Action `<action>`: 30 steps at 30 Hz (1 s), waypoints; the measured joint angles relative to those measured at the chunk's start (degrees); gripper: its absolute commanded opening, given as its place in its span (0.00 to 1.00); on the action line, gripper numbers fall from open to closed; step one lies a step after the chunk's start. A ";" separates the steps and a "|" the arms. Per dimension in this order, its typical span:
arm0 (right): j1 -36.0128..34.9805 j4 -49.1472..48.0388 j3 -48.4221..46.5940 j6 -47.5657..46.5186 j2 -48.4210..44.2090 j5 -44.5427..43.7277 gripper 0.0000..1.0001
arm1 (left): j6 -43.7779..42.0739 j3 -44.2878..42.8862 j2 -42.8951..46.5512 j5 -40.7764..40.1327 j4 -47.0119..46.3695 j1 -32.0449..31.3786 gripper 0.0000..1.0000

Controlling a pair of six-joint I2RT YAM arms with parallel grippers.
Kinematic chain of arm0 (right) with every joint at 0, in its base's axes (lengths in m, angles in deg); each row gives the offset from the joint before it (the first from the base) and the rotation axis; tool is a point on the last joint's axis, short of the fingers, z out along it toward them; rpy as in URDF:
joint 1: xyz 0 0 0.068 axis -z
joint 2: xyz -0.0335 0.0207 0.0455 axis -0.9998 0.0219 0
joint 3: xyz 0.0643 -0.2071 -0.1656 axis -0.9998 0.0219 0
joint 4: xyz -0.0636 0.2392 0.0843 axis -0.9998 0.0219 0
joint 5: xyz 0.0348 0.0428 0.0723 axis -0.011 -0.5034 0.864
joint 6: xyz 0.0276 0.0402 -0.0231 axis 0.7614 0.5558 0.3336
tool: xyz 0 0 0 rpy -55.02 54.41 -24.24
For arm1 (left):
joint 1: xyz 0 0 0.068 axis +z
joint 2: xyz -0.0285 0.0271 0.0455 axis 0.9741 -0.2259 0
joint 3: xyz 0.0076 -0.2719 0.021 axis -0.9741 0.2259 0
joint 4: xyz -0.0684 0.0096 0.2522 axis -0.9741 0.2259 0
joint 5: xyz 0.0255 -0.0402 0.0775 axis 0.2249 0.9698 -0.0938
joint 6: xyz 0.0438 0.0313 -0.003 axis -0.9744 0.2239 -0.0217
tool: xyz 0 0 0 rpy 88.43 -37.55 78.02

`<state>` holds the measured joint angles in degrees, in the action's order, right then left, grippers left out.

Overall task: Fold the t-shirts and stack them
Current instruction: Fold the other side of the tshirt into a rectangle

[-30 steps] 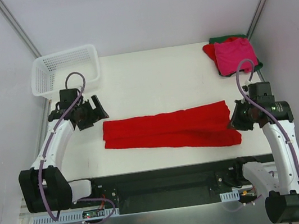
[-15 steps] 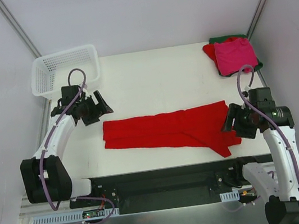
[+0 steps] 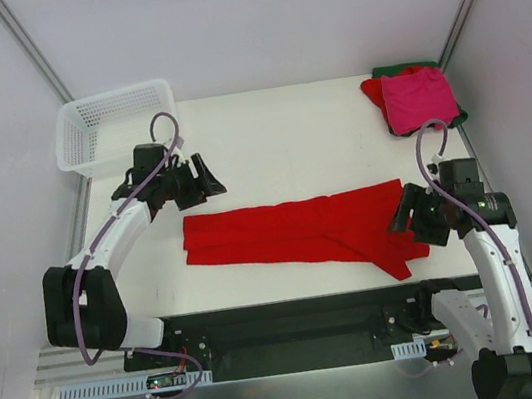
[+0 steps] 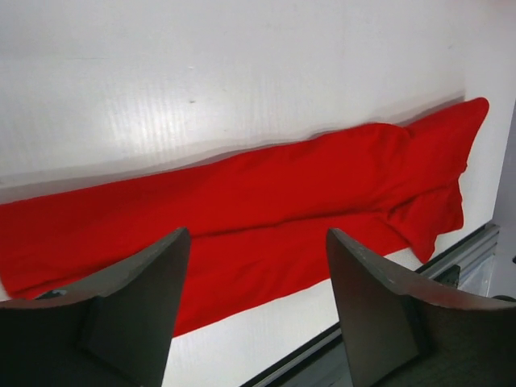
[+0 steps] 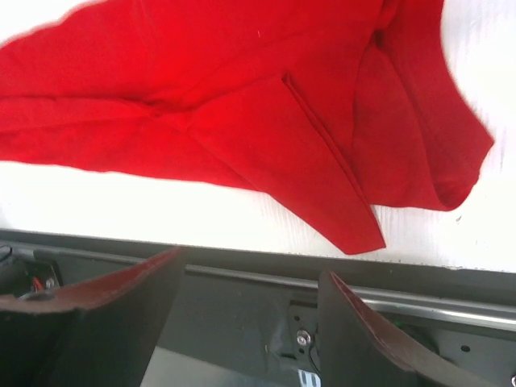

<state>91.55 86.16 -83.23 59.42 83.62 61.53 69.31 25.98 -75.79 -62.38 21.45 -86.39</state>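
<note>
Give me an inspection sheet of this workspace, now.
Surface: white table, no stains seen.
Job's things: bright red t-shirt folded into a long band near the front; folded stack, magenta on top, far right corner.
Clutter: white mesh basket, far left corner, nothing seen inside.
Claws: left claw open, right claw open, both empty.
Cables: purple cables along both arms, clear of cloth.
Surroundings: white walls, metal posts.

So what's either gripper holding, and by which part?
Nothing: the left gripper and right gripper are both open, with none of the red t-shirt between their fingers.
</note>
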 measured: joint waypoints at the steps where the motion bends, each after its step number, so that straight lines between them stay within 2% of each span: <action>1: 0.00 -1.03 0.94 0.17 0.48 0.37 0.70 | 0.22 0.09 -0.28 0.11 -0.90 -1.05 0.63; 4: -0.07 -3.91 3.28 0.70 1.33 1.25 0.70 | 0.96 1.09 -1.16 0.07 -3.65 -4.26 0.53; 7: -0.17 -6.19 3.76 1.29 1.31 2.01 0.70 | 1.60 2.40 -2.23 -1.14 -5.35 -6.23 0.36; 8: -0.20 -7.04 3.78 1.42 1.36 2.43 0.70 | 1.77 2.99 -2.86 -1.68 -5.95 -6.71 0.28; 9: -0.24 -7.82 3.78 1.51 1.44 2.71 0.70 | 2.10 3.32 -3.34 -2.34 -6.34 -6.78 0.09; 10: -0.31 -8.41 3.78 1.62 1.55 2.91 0.68 | 2.49 3.67 -4.00 -3.04 -6.75 -7.15 0.00; 12: -0.66 -10.21 3.89 1.84 2.27 3.41 0.60 | 3.17 3.96 -5.62 -4.52 -7.37 -7.58 0.00; 13: -0.92 -11.34 4.07 2.03 2.84 3.82 0.50 | 3.21 3.96 -6.60 -4.98 -7.93 -7.87 0.00; 15: -1.68 -13.62 4.50 2.40 4.24 4.33 0.37 | 3.32 3.96 -8.63 -5.97 -9.11 -8.70 0.00; 16: -2.34 -14.91 4.76 2.73 5.35 4.37 0.23 | 3.34 3.93 -9.79 -6.27 -9.51 -9.27 0.00; 19: -5.42 -18.51 5.25 3.65 9.14 4.31 0.05 | 3.43 3.80 -12.68 -7.43 -10.12 -11.19 0.00; 22: -9.42 -22.86 5.79 4.83 13.11 3.78 0.01 | 3.50 3.04 -14.80 -7.93 -10.75 -13.11 0.00; 30: -17.11 -31.82 5.92 6.32 24.48 1.16 0.01 | 3.48 0.85 -17.16 -8.92 -13.05 -16.59 0.00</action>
<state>74.44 54.34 -77.31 65.74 108.10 62.68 72.79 26.83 -92.95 -71.30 8.40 -102.98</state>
